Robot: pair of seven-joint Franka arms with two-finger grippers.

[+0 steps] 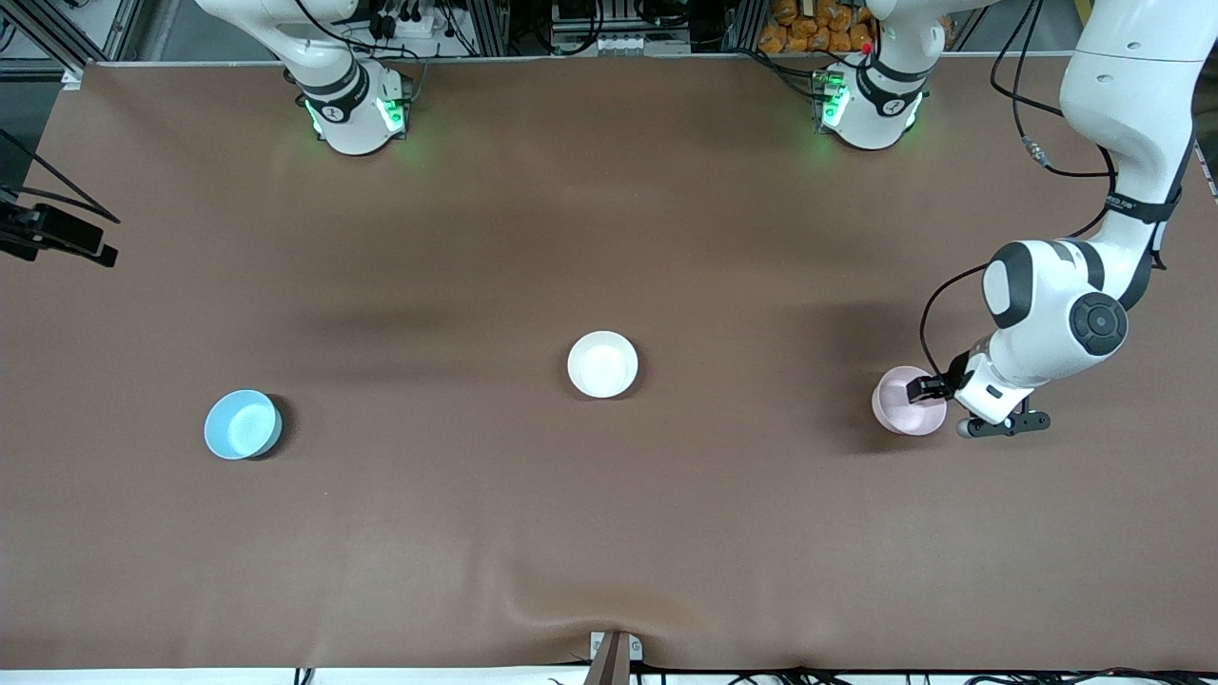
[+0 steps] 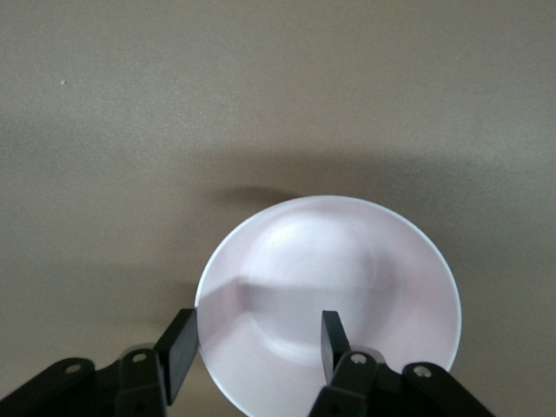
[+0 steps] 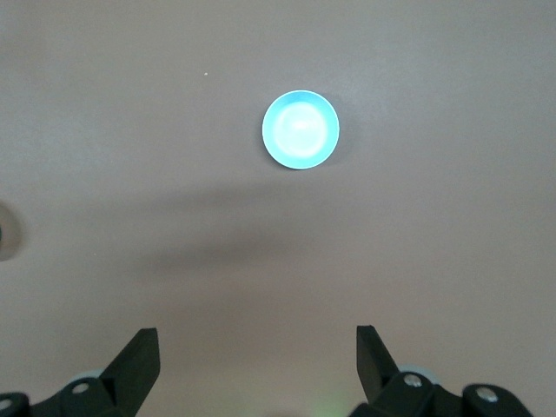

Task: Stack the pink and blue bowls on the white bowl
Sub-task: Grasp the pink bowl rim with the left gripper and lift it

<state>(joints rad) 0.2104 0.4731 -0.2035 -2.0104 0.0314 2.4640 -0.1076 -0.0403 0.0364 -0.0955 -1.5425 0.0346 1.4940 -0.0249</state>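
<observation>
The left gripper (image 2: 252, 347) is at the pink bowl (image 1: 902, 403) near the left arm's end of the bench (image 1: 609, 533), its fingers (image 2: 180, 352) apart, one on each side of the rim. The white bowl (image 1: 602, 363) sits mid-bench with bare bench around it. The blue bowl (image 1: 242, 424) sits near the right arm's end. The right gripper (image 3: 256, 365) waits high over the bench, fingers wide apart.

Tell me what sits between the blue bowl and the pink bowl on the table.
The white bowl, seen in the front view, roughly midway between the blue bowl and pink bowl, slightly farther from the camera.

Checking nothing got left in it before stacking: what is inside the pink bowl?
One finger of the left gripper reaches inside the pink bowl; the other is outside the rim. The visible interior is otherwise bare; the part under that finger is covered.
</observation>
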